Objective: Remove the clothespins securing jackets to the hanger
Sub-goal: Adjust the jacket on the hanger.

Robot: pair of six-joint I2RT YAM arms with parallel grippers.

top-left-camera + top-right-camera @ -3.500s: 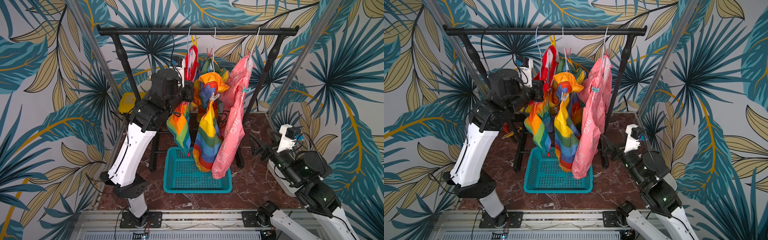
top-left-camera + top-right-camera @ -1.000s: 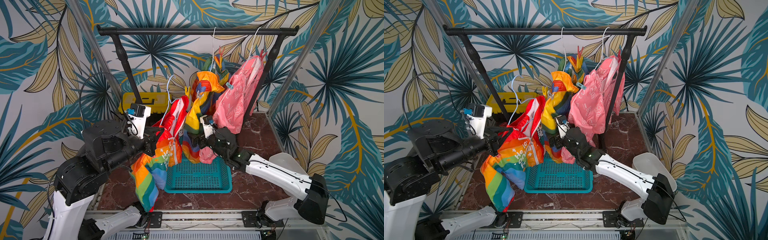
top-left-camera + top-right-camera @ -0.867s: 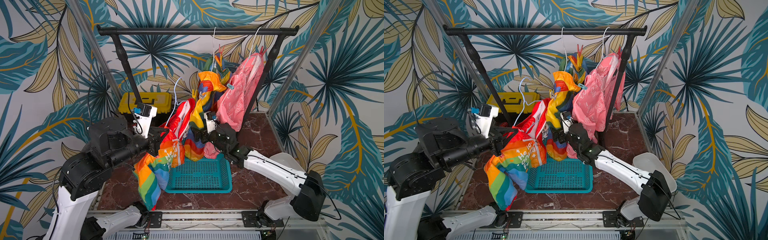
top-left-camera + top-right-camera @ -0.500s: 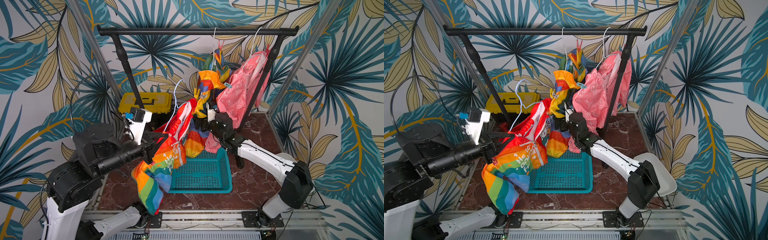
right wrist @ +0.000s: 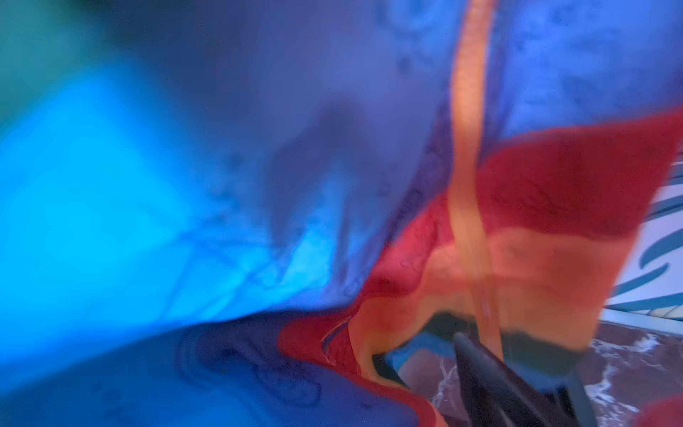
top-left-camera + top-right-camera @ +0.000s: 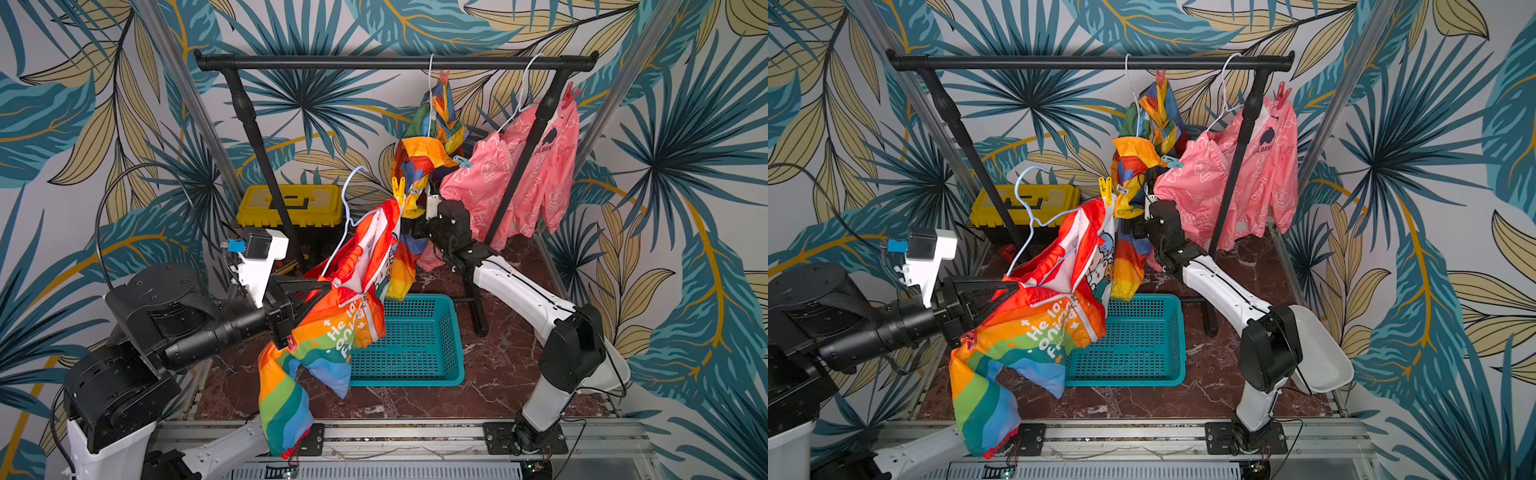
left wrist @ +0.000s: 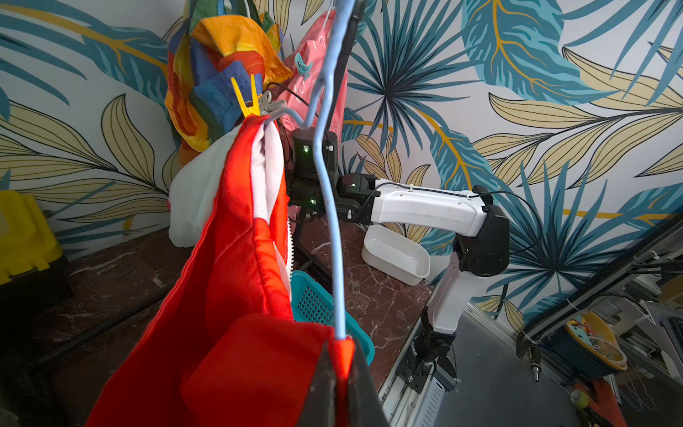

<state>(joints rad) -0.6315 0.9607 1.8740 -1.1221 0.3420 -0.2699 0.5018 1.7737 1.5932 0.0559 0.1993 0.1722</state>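
Left gripper (image 7: 342,366) clamps the red jacket (image 7: 240,258) onto its blue hanger (image 7: 330,222), the yellow clothespin (image 7: 247,98) pinned at the shoulder. The right gripper (image 6: 415,227), jaws apart, is buried in the rainbow jacket (image 6: 415,158) and risks snagging cloth.

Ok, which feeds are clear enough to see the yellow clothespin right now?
Left wrist view: sharp, yellow clothespin crisp, clipped on the red jacket. In both top views: evenly lit, clothespin small but clear. Right wrist view: blurred, smothered by close cloth, useless.

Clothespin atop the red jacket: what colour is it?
The clothespin is yellow, clearest in the left wrist view.
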